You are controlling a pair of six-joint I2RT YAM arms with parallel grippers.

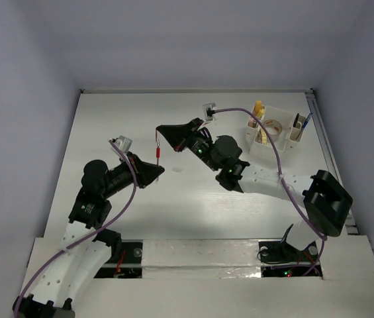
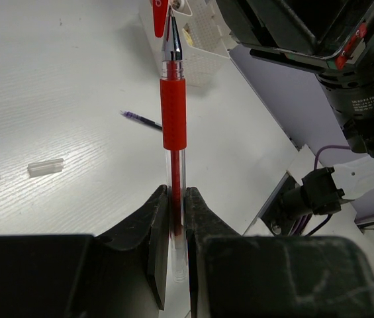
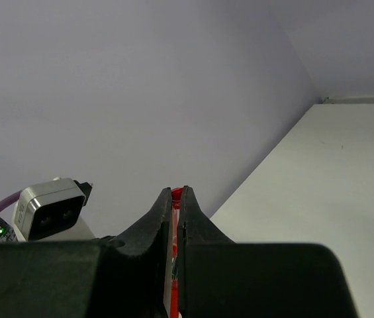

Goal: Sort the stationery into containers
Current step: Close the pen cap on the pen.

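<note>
Clamping red pen (image 2: 174, 112) in left end effector (image 2: 177, 193), right end effector (image 3: 178, 191) pinching a red piece (image 3: 175, 199), mostly hidden

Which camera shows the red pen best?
The left wrist view: the red pen stands large, grip and metal tip clear, clamped in the left gripper. The top external view shows just a thin red line. The right wrist view shows only a red piece pinched in the right gripper.

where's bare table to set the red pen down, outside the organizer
free: the far-left table between the wall and the left arm, and the near-middle strip between both arms. crowded: far right, where the organizer and right arm sit.
</note>
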